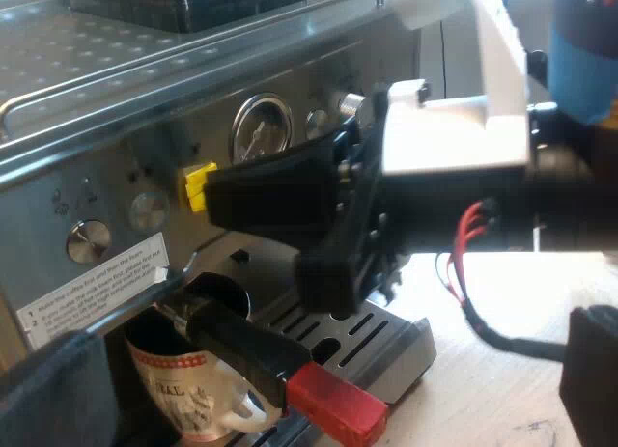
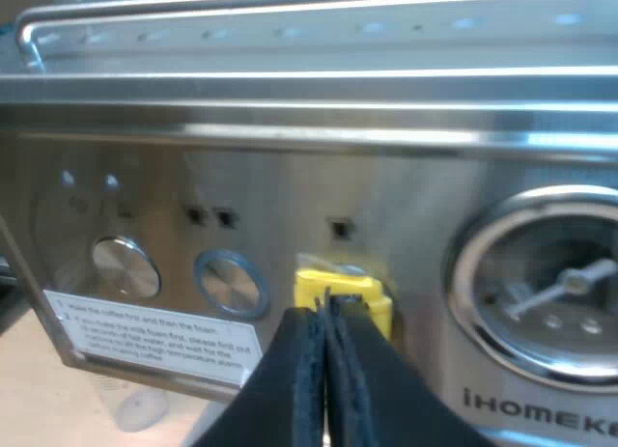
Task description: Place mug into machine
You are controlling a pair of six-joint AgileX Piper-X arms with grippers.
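Note:
A white mug (image 1: pixel 193 394) with a red pattern stands on the drip tray (image 1: pixel 386 336) of the espresso machine (image 1: pixel 116 99), right under the locked-in metal holder (image 1: pixel 217 297). The holder's dark handle (image 1: pixel 246 346) ends in red (image 1: pixel 338 408) and reaches out over the mug. My left gripper (image 1: pixel 323 394) is open, with one finger (image 1: pixel 58 389) near the mug and the other (image 1: pixel 594 370) over the table, nothing between them. My right gripper (image 2: pixel 326 307) is shut, and its tips touch the yellow button (image 2: pixel 343 288) on the machine's front panel (image 2: pixel 290 196). The right gripper (image 1: pixel 210 191) meets the yellow button (image 1: pixel 198 184) beside the gauge.
The pressure gauge (image 2: pixel 550 293) and round metal buttons (image 2: pixel 230 281) sit on the front panel above a white instruction label (image 2: pixel 154 336). A dark bean hopper (image 1: pixel 193 3) stands on the machine's top. A blurred blue object (image 1: pixel 584 56) hangs behind the right arm. Light wooden table (image 1: pixel 492 389) lies beside the tray.

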